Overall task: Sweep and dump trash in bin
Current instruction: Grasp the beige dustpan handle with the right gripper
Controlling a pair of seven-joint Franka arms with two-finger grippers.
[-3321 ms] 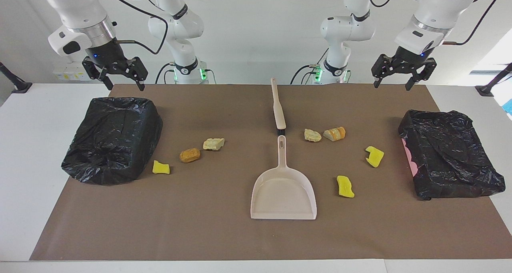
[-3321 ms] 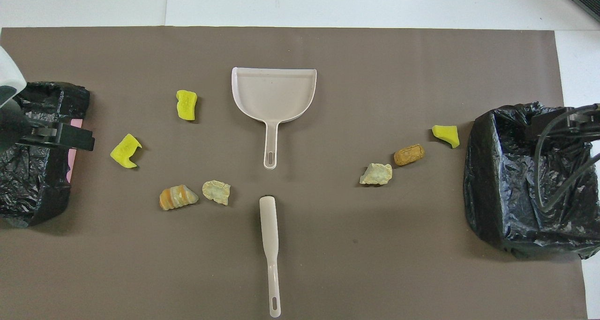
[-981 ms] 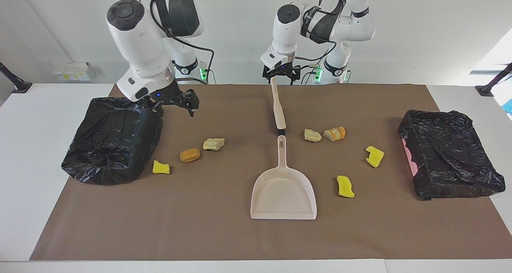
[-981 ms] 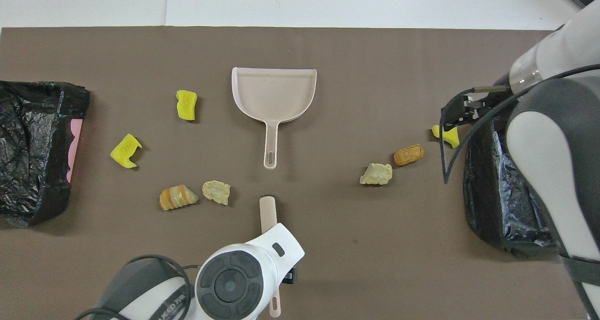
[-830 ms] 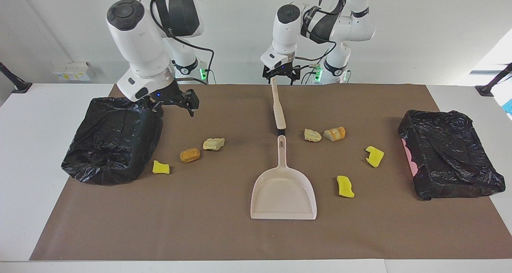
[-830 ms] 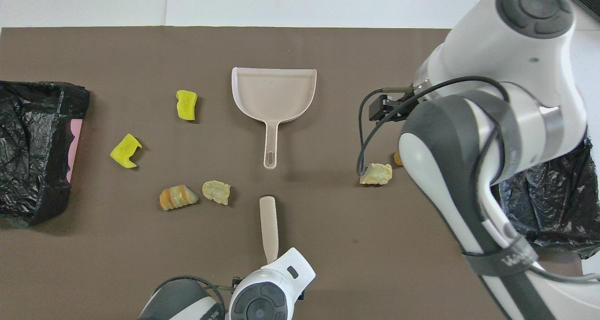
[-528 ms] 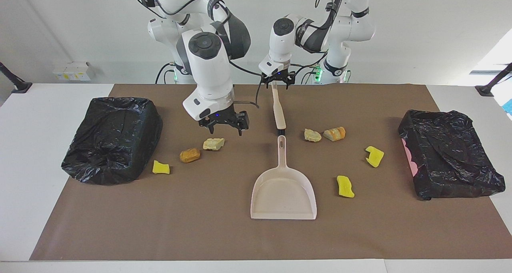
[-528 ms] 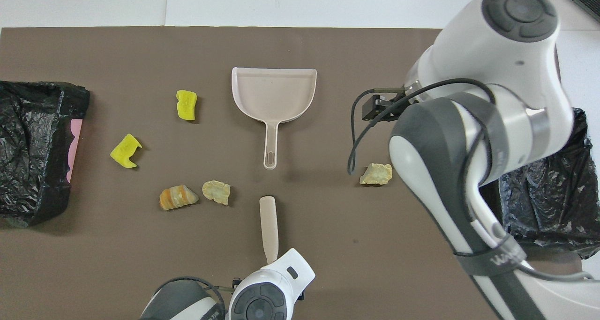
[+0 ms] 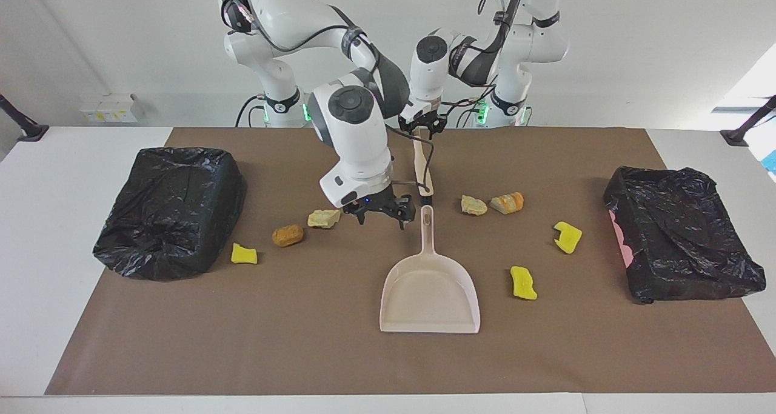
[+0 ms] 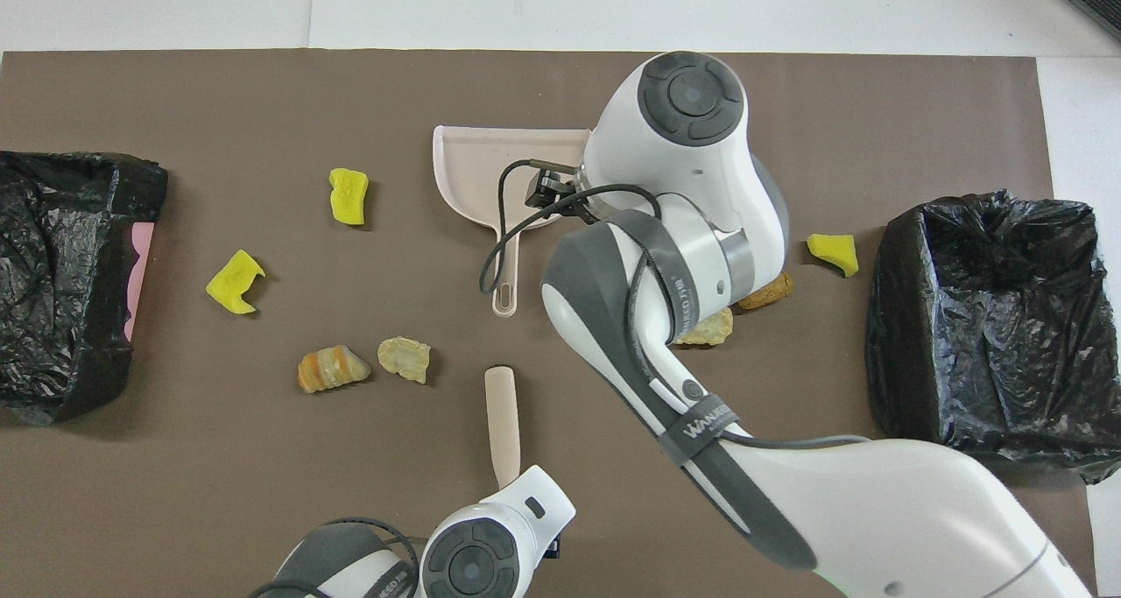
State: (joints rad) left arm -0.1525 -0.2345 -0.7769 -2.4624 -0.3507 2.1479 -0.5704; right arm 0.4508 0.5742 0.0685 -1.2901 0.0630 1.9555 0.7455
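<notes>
My right gripper [image 9: 380, 213] hanging fingers spread just beside the dustpan [image 9: 430, 293] handle, my left gripper [image 9: 422, 125] low over the brush [image 9: 421, 166] handle's end, grip unreadable, trash [image 9: 522, 282] scattered on the brown mat [image 9: 303, 341] to both sides of the dustpan, "WANUEED" on my right forearm band.

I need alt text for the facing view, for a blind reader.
The right end effector hangs beside the dustpan handle; the left end effector is at the brush handle's end. Seven scraps and two black-lined bins lie around.

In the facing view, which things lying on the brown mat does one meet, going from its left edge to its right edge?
Open black bin → yellow sponge piece → orange chunk → pale chunk → dustpan → pale chunk → striped chunk → two yellow sponge pieces → second black bin.
</notes>
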